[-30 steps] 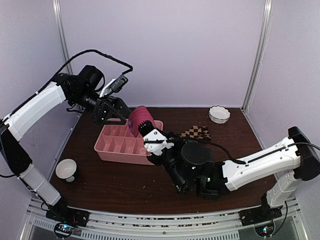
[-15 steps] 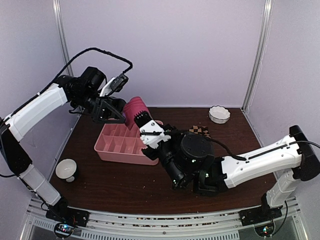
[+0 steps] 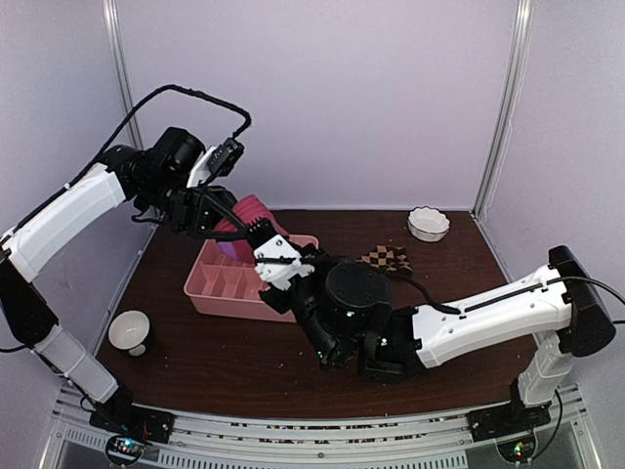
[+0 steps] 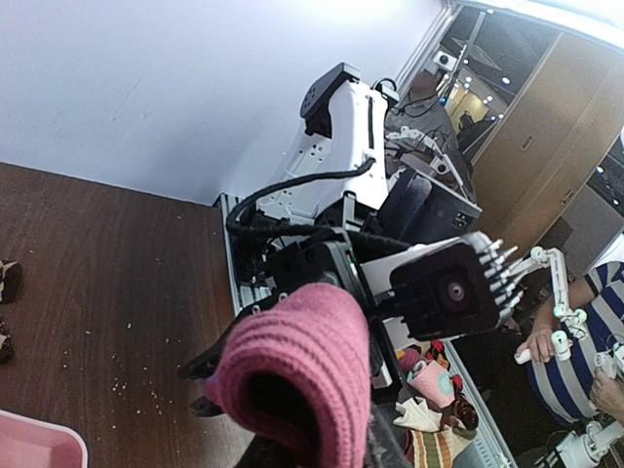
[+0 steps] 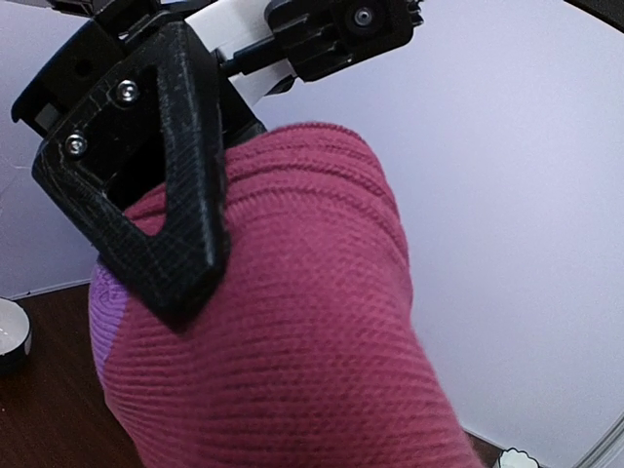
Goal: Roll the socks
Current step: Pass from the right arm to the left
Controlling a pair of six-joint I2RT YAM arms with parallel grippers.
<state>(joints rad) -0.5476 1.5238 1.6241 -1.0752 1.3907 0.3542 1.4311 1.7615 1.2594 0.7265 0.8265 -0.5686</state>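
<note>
Magenta sock (image 5: pixel 292 341) fills the right wrist view; overhead shows pink tray (image 3: pixel 229 288).

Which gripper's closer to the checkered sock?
Right. The right gripper is over the tray, left of the checkered sock; the left gripper is farther left, holding the pink sock above the tray's back edge.

Soft ribbed knit, matt and faintly fuzzy, on the pink sock (image 5: pixel 292 331). Grainy matt black plastic on the finger (image 5: pixel 175 195) of the left gripper (image 3: pixel 227 221), set with two small metal screws (image 5: pixel 122 91). Looks smooth and slightly glossy on the pink plastic tray (image 3: pixel 223 296). Shows dark wood grain with a low sheen across the table (image 3: pixel 244 366). Matt checked cloth on the brown sock (image 3: pixel 386 259) at 1 o'clock; glossy white on the bowl (image 3: pixel 428 223) at 2 o'clock.
</note>
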